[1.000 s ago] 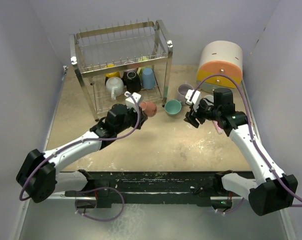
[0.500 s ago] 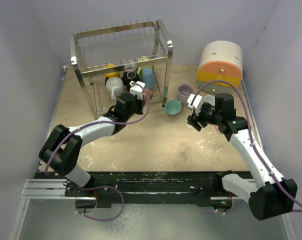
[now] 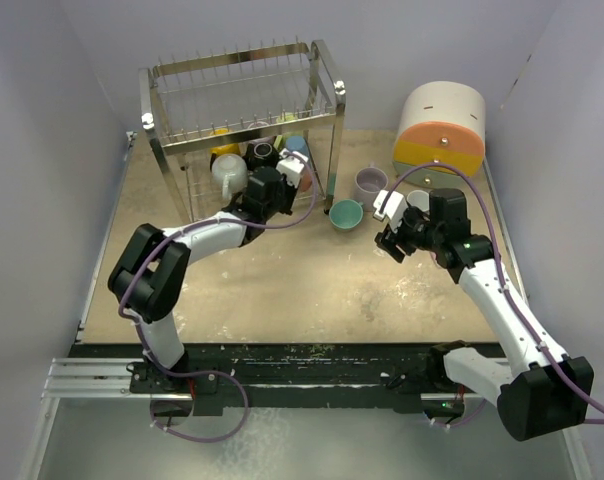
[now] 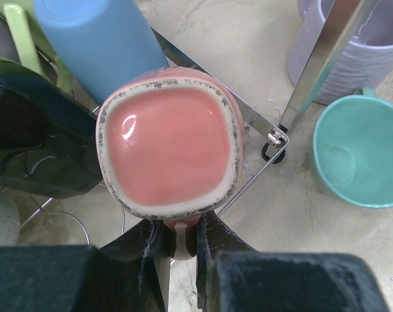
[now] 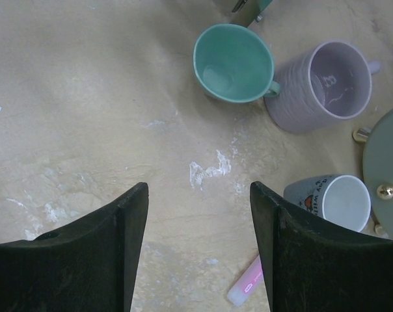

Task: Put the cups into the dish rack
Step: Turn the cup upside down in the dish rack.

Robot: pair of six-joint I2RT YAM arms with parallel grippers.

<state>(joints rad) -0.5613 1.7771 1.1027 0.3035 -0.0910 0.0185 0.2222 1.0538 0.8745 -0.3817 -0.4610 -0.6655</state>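
Left gripper (image 4: 180,234): clamped on the handle of the pink mug (image 4: 167,151), holding it at the right end of the dish rack's lower tier, right next to a blue mug (image 4: 95,39).
Right gripper (image 5: 198,195): jaws wide apart, nothing in them, hanging over bare table just near of the teal mug (image 5: 232,62).
Dish rack (image 3: 242,126): far left; white mug (image 3: 229,173) and black mug (image 3: 262,155) on the lower tier too.
Drawer unit (image 3: 440,125): far right corner.
Loose cups: the teal one and the lilac mug (image 5: 326,84) side by side right of the rack, grey mug (image 5: 330,200) further right.
Pink bar (image 5: 246,283): flat on the table by the grey mug.
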